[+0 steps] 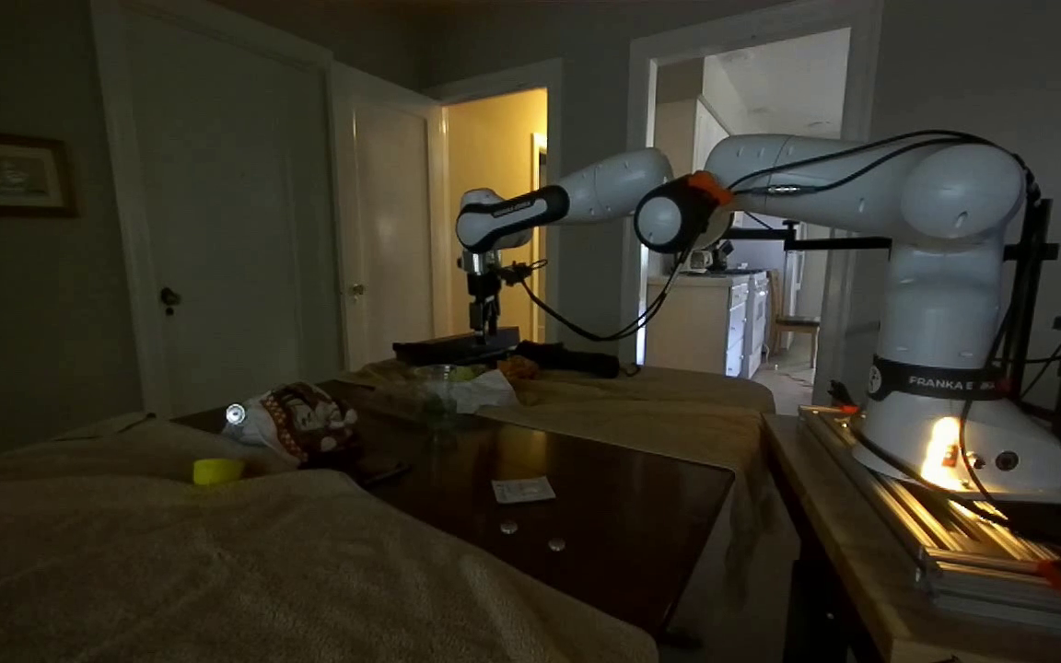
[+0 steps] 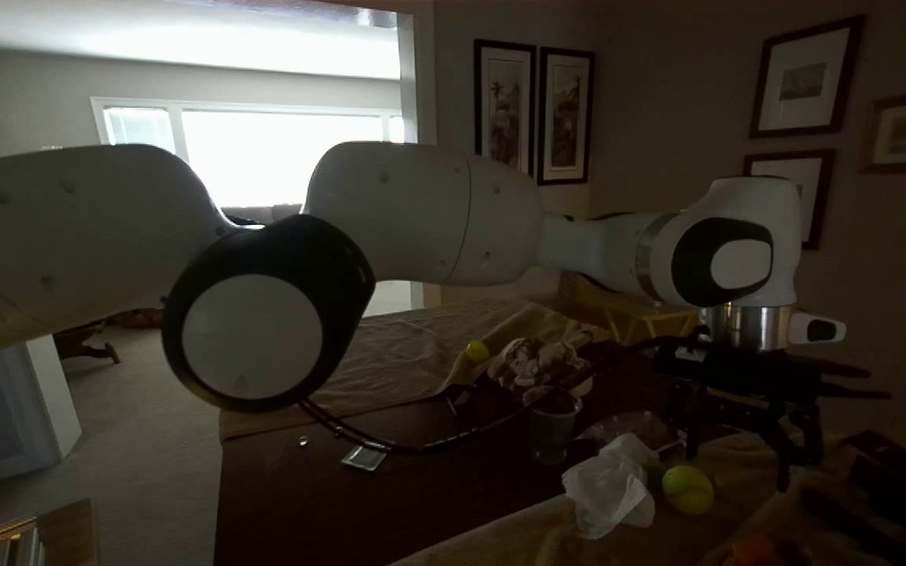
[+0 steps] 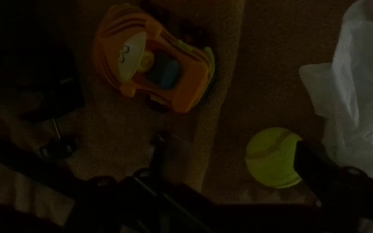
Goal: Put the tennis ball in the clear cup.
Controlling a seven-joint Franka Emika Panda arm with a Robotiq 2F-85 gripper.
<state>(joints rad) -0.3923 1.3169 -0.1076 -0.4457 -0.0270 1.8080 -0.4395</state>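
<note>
The yellow-green tennis ball [image 2: 687,489] rests on the brown cloth beside crumpled white plastic. It also shows in the wrist view [image 3: 270,158], where one dark finger covers its right edge. The clear cup [image 2: 552,432] stands upright on the dark table; it shows faintly in an exterior view [image 1: 438,394]. My gripper [image 2: 737,464] is open, pointing down, with nothing held. In the wrist view my gripper [image 3: 230,147] has its fingers wide apart, the ball appearing nearer the right finger. It also hangs over the table's far end in an exterior view [image 1: 485,333].
Crumpled white plastic [image 3: 361,90] lies beside the ball. An orange toy car [image 3: 186,84] sits on the cloth. A patterned bag [image 1: 309,424], a squat yellow object [image 1: 217,471] and a flat packet [image 1: 523,490] lie farther away. A dark case [image 1: 429,350] is near the gripper.
</note>
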